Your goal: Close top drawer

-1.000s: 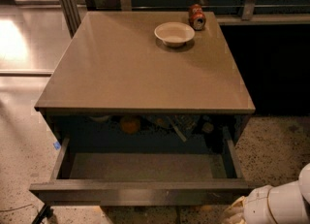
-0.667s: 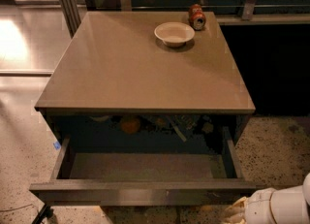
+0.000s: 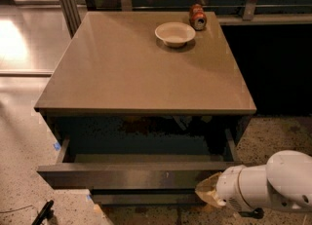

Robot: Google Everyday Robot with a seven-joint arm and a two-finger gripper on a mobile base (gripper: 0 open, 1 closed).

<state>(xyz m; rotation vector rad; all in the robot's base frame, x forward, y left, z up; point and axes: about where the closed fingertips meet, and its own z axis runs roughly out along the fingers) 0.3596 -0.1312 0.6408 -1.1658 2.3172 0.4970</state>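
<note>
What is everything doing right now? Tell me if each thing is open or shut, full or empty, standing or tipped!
top drawer: open, but only partway.
bowl: upright on the cabinet top, looks empty.
can: next to the bowl, seems tipped on its side.
gripper: low by the top drawer's front, right end; contact unclear.

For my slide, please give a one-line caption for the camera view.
The top drawer stands open, end effector near its front's right end; bowl and can on the cabinet top.
</note>
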